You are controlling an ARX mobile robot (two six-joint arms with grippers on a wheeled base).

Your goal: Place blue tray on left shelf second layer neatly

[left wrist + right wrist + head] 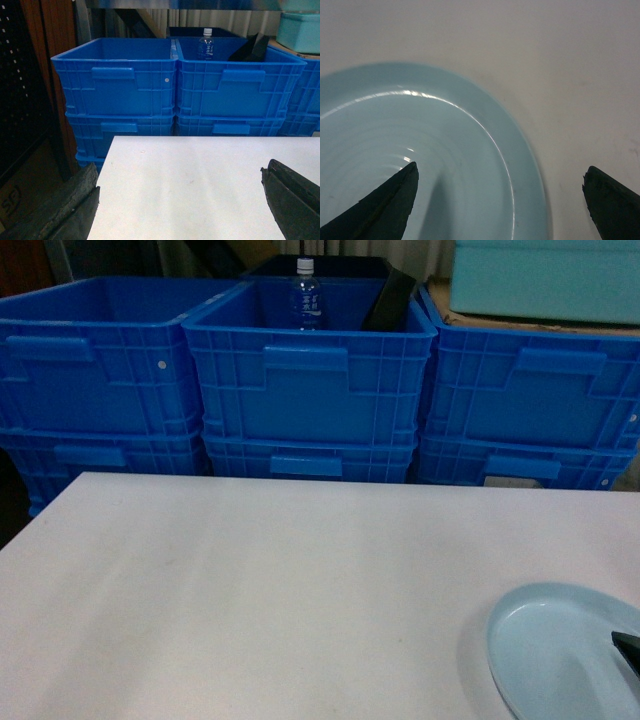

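The pale blue tray (560,650) lies flat on the white table (250,580) at its near right corner, partly cut off by the frame. My right gripper (501,167) hangs open just above the blue tray (420,150). It straddles the right rim, one finger over the dish and the other over bare table, holding nothing. Only a dark fingertip (628,648) of it shows in the head view. My left gripper (180,170) is open and empty above the table's left part. I cannot make out the left shelf second layer; a shiny bar (175,4) crosses the top of the left wrist view.
Blue crates (310,380) are stacked two high in a row right behind the table's far edge. The middle one holds a water bottle (306,295) and a black object (388,300). A teal box (545,280) sits on the right stack. A dark wooden panel (30,90) stands left of the table.
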